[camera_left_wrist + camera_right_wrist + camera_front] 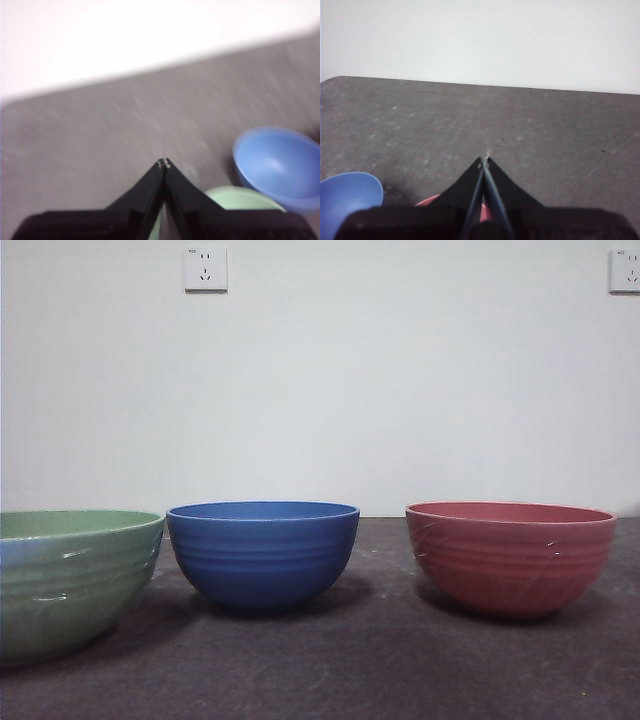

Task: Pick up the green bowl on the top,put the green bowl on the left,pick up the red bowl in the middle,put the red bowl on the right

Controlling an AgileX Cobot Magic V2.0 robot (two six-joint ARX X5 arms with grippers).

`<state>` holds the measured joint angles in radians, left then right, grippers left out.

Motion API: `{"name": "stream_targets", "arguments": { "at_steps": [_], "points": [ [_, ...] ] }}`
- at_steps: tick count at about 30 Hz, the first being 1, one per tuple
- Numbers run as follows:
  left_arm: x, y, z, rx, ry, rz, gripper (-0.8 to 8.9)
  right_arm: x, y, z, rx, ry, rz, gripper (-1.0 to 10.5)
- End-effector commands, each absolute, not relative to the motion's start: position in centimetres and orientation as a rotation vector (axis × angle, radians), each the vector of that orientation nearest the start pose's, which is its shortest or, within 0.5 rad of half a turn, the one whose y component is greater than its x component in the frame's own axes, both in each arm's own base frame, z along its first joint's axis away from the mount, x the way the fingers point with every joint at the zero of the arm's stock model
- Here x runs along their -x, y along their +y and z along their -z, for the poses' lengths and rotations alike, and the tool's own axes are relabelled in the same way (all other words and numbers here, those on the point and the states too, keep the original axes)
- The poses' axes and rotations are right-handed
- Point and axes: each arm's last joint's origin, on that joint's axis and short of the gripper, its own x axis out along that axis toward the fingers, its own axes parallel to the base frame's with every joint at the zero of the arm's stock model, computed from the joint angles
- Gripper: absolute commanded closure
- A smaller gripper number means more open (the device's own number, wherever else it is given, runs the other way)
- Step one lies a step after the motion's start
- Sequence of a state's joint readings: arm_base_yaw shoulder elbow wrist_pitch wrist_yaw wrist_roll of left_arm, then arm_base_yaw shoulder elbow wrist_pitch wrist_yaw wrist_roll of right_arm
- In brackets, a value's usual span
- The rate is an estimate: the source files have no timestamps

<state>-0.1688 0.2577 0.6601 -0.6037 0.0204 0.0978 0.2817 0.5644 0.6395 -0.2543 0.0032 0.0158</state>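
Three bowls stand upright in a row on the dark bench (pixel 380 670), each apart from the next: the green bowl (pixel 70 580) on the left, cut off by the frame edge, the blue bowl (pixel 262 552) in the middle, the red bowl (pixel 510 556) on the right. The left hand (pixel 164 163) hangs above the green bowl, jaws pressed together and empty. The right hand (pixel 484 161) sits over the red bowl, jaws together too, gripping nothing.
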Motion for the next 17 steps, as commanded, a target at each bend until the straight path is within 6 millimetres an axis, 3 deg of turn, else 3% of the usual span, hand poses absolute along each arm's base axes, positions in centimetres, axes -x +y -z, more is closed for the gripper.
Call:
{"name": "stream_targets", "arguments": {
  "at_steps": [1, 13, 17],
  "points": [
    [-5.3, -0.7, -28.9, -0.121, 0.11, 0.146, 8.17, -12.7, 3.6, -30.5, -0.003, 0.178, -0.272, 9.4],
    [-8.9, -0.2, -18.3, -0.097, 0.139, 0.044, 8.17, -12.7, 3.6, -30.5, -0.003, 0.179, -0.273, 9.4],
    [-9.3, -0.2, -15.8, -0.044, 0.174, 0.039, 8.17, -12.7, 3.6, -30.5, -0.003, 0.179, -0.271, 9.4]
  ]
}}
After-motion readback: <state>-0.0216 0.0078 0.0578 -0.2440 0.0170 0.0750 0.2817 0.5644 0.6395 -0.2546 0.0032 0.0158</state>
